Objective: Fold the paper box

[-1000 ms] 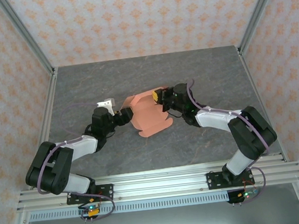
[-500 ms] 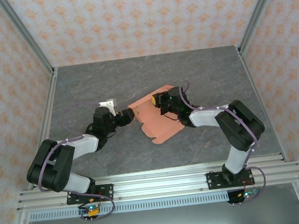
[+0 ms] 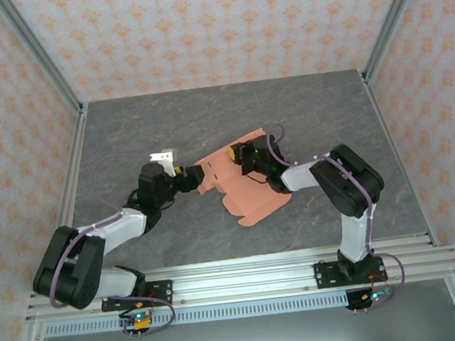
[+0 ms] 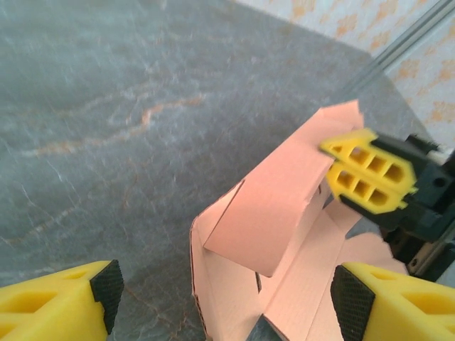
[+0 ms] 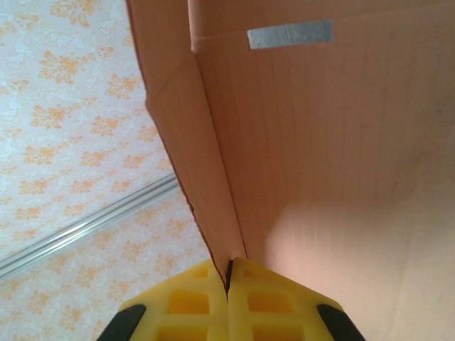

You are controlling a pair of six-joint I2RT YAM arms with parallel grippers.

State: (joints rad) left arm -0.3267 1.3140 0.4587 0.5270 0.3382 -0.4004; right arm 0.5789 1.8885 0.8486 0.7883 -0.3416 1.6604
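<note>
Top external first: the grey marbled desk (image 3: 205, 116) carries the paper box (image 3: 251, 196) near its middle, a little to the right, between my two arms. It is a salmon-orange card sheet, partly folded, with its near half spread on the desk and its far edge lifted. On the left wrist camera the paper box (image 4: 270, 213) has one panel standing over the flatter flaps (more a half-raised tray than a closed box), and within that fold lie its own inner flaps.

The right claw (image 3: 235, 151) is pinched tight on the lifted far flap. The left wrist view shows the right claw (image 4: 366, 174) clamped across the top of that panel. Its own camera shows the right claw (image 5: 229, 273) squeezing a folded edge of the paper box (image 5: 320, 142).

The left claw (image 3: 191, 177) sits just beside the box's left edge, spread wide. On its camera the left claw (image 4: 227, 295) has the card's near corner in the gap, and I cannot tell whether a finger touches it.

Against a second ago, the sheet has swung lower and flatter toward the near right, and the right elbow has tucked in.
</note>
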